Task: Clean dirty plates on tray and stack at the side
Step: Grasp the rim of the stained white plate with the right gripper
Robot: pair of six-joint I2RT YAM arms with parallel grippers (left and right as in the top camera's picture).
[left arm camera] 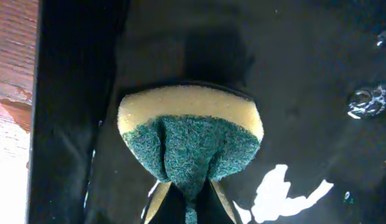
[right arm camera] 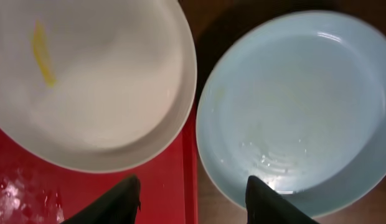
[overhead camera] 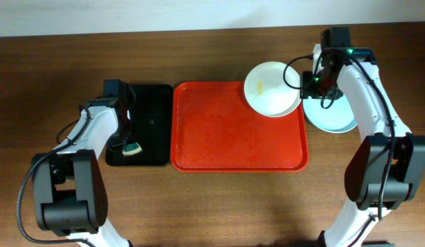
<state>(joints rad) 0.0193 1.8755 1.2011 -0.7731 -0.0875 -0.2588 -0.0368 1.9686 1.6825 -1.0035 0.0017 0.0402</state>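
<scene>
Wooden counter (overhead camera: 219,206) is seen under the red tray (overhead camera: 226,144), whose long axis runs left to right. The white plate (overhead camera: 271,89) rests face up over the tray's far right corner, a yellow smear (right arm camera: 42,53) shown; round, it has no long axis. The right gripper (right arm camera: 192,202) hangs beside it, fingers (right arm camera: 127,199) apart, nothing held. The left gripper (left arm camera: 190,202) is clamped on the sponge (left arm camera: 190,137). The plate's rim should be pinched squarely before scrubbing.

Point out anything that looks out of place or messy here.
The white plate sits at the far right corner of the red tray, jutting past the rim, so it probably isn't lying flat inside. It carries a yellow smear near its left edge. The tray surface beside it looks wet.
</scene>
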